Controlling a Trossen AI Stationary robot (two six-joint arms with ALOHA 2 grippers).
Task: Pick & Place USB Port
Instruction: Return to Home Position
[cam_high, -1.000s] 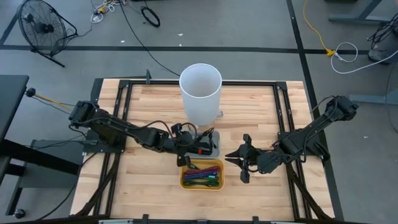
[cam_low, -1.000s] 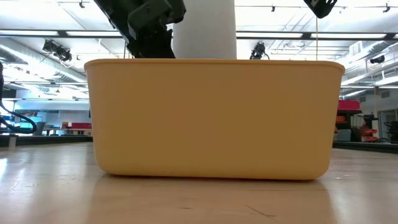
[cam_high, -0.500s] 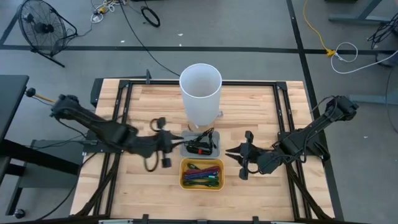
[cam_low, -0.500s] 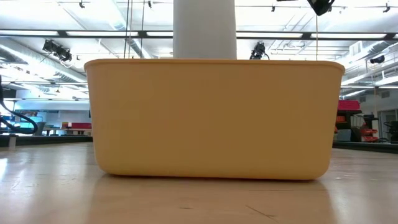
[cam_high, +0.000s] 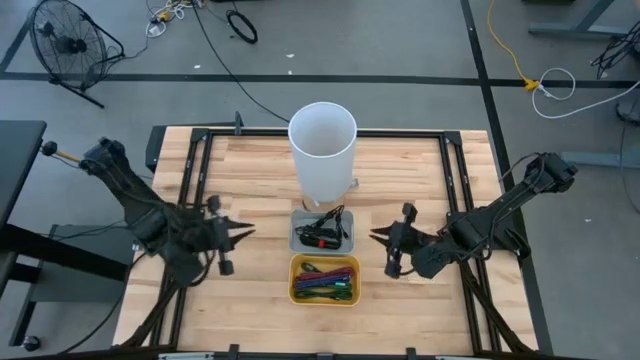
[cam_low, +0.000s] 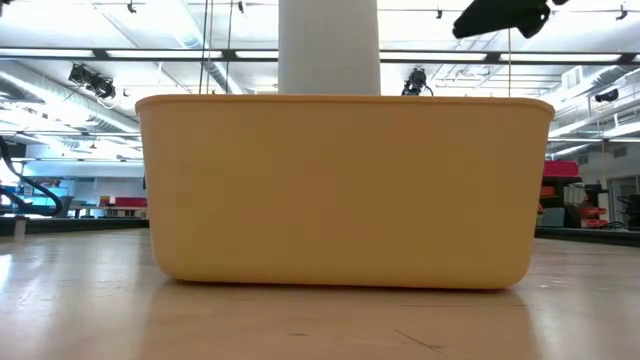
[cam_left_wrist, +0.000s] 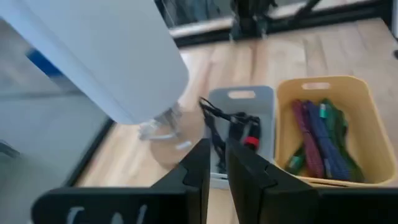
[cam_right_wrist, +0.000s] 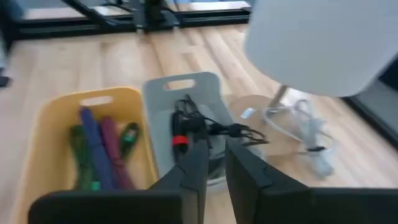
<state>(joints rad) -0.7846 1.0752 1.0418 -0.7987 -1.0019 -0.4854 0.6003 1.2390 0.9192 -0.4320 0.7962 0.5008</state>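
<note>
A black USB hub with a red part and a coiled black cord (cam_high: 322, 233) lies in the grey tray (cam_high: 346, 246) at mid-table; it also shows in the left wrist view (cam_left_wrist: 239, 127) and the right wrist view (cam_right_wrist: 186, 130). My left gripper (cam_high: 240, 232) hovers left of the tray, shut and empty, pointing toward it (cam_left_wrist: 216, 146). My right gripper (cam_high: 378, 238) hovers right of the tray, also shut and empty, pointing toward it (cam_right_wrist: 216, 146).
A yellow bin (cam_high: 324, 298) with several coloured cables stands just near-side of the tray and fills the low view (cam_low: 345, 190). A tall white cylinder (cam_high: 322, 130) stands just beyond the tray. Bare wood lies to both sides, under the arms.
My left gripper has drawn back from above the tray and bin toward the table's left edge, and has left the low view. The hub stays in the grey tray. My right gripper has shifted slightly toward the far edge.
</note>
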